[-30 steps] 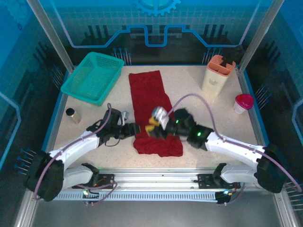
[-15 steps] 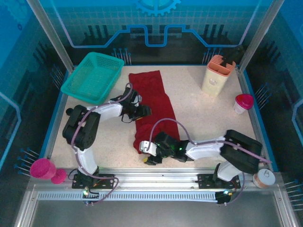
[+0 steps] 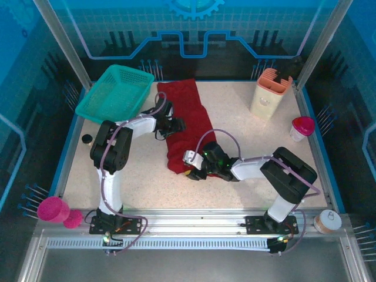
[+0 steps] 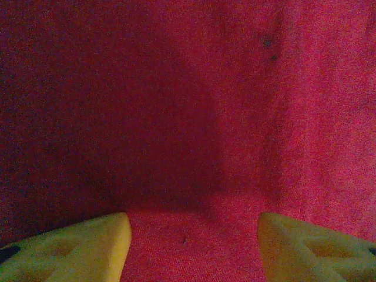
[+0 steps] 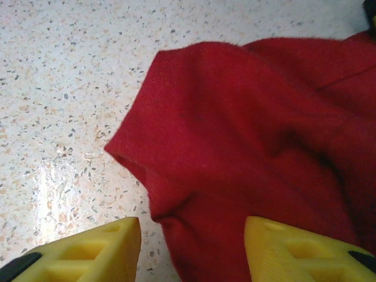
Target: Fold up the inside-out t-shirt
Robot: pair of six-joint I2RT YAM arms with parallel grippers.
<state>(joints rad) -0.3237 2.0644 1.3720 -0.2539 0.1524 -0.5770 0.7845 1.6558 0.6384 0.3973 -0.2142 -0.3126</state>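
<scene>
Two hands: left hand (image 3: pixel 175 125) and right hand (image 3: pixel 191 171) hovering, jaws apart, gripping nothing
Shirt: inside-out t-shirt (image 3: pixel 194 114) lying as narrow strip on counter (image 3: pixel 252 141) centre
Progress: side folds looking done, crosswise fold remaining

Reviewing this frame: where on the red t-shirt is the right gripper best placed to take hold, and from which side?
Probably the loose corner of the t-shirt nearest the right gripper. It juts out onto the table with its edge slightly raised, so coming low from the table side lets one finger slip under and the other close on top.
</scene>
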